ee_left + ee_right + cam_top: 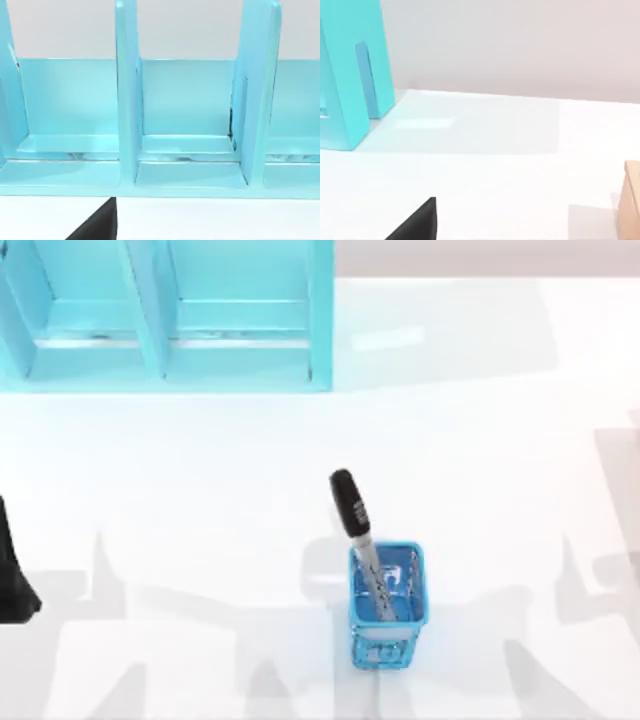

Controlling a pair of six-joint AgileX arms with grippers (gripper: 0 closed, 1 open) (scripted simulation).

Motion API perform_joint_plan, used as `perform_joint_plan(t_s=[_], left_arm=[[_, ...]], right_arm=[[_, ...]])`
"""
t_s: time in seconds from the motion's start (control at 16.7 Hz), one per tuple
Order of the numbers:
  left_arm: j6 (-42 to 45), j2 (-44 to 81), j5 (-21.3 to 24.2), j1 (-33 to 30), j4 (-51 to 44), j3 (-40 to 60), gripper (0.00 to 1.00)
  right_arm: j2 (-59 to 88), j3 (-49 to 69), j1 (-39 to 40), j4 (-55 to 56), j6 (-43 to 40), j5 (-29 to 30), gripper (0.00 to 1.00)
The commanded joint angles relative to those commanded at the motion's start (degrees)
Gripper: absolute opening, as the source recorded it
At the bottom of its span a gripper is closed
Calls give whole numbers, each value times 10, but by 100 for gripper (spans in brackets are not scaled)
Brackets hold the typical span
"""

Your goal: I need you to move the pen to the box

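Observation:
The pen [358, 540] has a black cap and a silver-grey barrel. It stands tilted in a small blue mesh holder [388, 612] in the front middle of the table, cap up and leaning toward the back left. A tan box [631, 200] shows at the edge of the right wrist view, resting on the white table. My left arm [12, 575] is parked at the table's left edge, far from the pen. A black part of each gripper pokes into its own wrist view, the left gripper [95, 224] facing the cyan rack and the right gripper [415, 222] over bare table.
A large cyan divided rack [160, 315] stands at the back left, its upright partitions [127, 95] close in front of the left wrist camera. White tabletop lies all around the mesh holder.

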Motion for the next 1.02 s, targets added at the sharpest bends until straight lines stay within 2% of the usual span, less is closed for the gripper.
perform_joint_plan(t_s=[0.54,0.78,1.02], left_arm=[[0,0,0,0,0,0,100],[0,0,0,0,0,0,100],[0,0,0,0,0,0,100]], right_arm=[[423,140,219,46,22,-101,100],[515,180,278,61,25,-128,100],[528,187,288,64,25,-132,100]])
